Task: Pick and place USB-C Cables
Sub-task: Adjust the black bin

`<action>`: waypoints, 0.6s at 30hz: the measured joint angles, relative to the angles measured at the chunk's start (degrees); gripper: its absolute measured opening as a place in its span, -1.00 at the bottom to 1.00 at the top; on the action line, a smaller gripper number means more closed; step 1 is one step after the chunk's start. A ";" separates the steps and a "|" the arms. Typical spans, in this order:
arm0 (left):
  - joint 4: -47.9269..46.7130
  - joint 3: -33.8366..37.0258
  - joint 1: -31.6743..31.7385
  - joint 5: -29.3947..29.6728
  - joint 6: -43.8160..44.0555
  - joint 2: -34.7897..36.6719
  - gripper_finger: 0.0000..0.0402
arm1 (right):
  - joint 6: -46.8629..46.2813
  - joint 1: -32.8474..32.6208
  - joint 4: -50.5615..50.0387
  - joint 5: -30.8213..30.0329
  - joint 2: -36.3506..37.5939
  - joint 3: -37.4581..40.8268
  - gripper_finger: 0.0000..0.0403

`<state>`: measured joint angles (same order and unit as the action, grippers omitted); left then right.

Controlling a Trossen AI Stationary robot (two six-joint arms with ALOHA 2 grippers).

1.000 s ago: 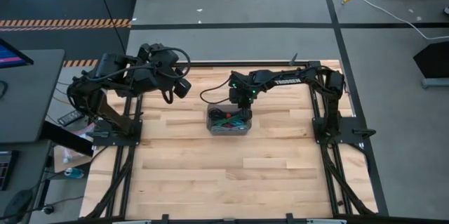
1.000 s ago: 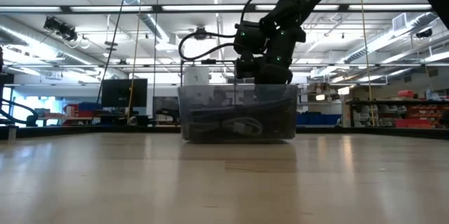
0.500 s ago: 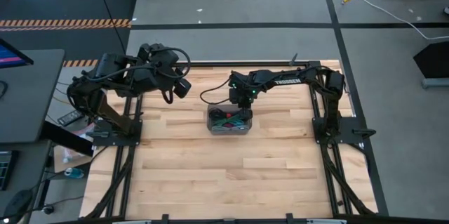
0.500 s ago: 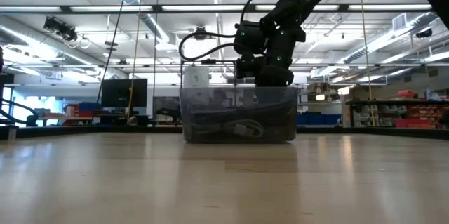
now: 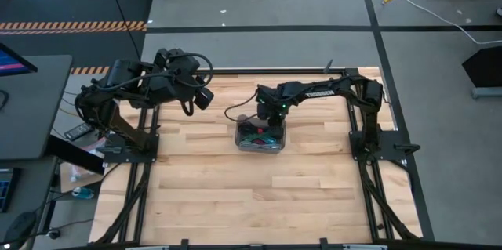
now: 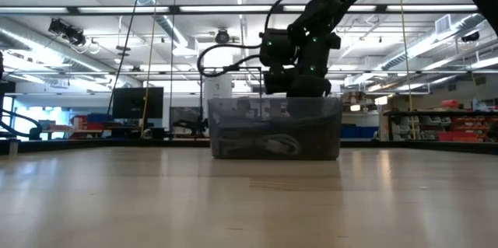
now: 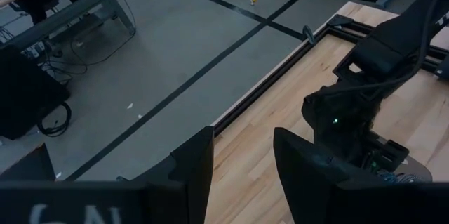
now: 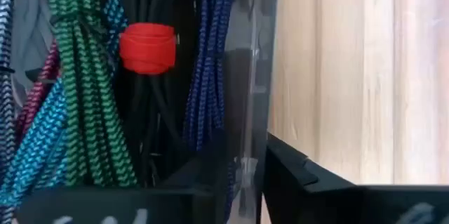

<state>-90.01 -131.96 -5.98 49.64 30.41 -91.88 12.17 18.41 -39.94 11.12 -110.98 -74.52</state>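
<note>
A clear grey plastic tray (image 5: 260, 148) (image 6: 274, 127) stands flat on the table's far middle and holds the bundled cables (image 5: 259, 135). The right wrist view shows a green bundle (image 8: 84, 76), a black one with a red tie (image 8: 147, 47), a blue-purple one (image 8: 207, 62), a teal one (image 8: 35, 154) and a magenta one (image 8: 38, 97) lying in it. My right gripper (image 5: 271, 121) (image 6: 299, 92) (image 8: 245, 175) reaches down at the tray's far wall. My left gripper (image 5: 205, 97) (image 7: 242, 168) hovers open over the table's far left. My right gripper straddles the tray's clear far wall (image 8: 249, 97) at its top rim, one finger (image 8: 203, 171) inside among the cables and one finger (image 8: 295, 171) outside. It comes from above, pointing down. The tray's bottom stays on the table.
Bare wooden table (image 5: 251, 195) lies near, left and right of the tray. Black frame rails run along the table's far edge (image 5: 235, 70) and its sides. The room beyond the table holds shelves and screens.
My right gripper has moved a short way toward the table's right edge, and the tray with its cables has slid along the table with it, staying flat. My left arm has kept still.
</note>
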 joint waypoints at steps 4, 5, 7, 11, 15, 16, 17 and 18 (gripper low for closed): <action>-0.01 0.00 0.00 -0.01 0.00 0.00 -0.22 | 1.17 -1.21 -0.43 -2.78 0.06 -0.03 -0.53; -0.01 -0.02 0.02 -0.01 0.00 0.00 -0.22 | 1.34 -1.41 -0.38 -2.94 0.09 -0.16 -0.51; -0.01 0.00 0.02 0.00 -0.06 0.00 -0.22 | 1.54 -1.63 -0.34 -3.11 0.09 -0.35 -0.50; -0.01 0.00 0.01 0.00 -0.10 0.00 -0.22 | 4.66 -2.13 0.04 -3.09 0.17 -0.42 -0.50; -0.01 0.00 0.02 0.01 -0.20 0.00 -0.22 | 5.58 -2.37 0.06 -2.47 0.21 -0.49 -0.50; -0.01 0.00 0.02 0.01 -0.24 0.00 -0.22 | 5.58 -2.37 -0.37 -2.32 0.22 -0.83 -0.50; 0.00 0.00 0.00 -0.01 -0.23 0.00 -0.22 | 5.59 -2.35 -0.99 -2.27 0.26 -1.42 -0.50; 0.00 0.00 0.00 -0.01 -0.23 0.00 -0.22 | 5.65 -2.35 -1.37 -2.26 0.35 -2.26 -0.50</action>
<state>-90.00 -131.96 -5.98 49.63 30.19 -91.88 17.82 16.05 -41.31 8.86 -110.62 -76.77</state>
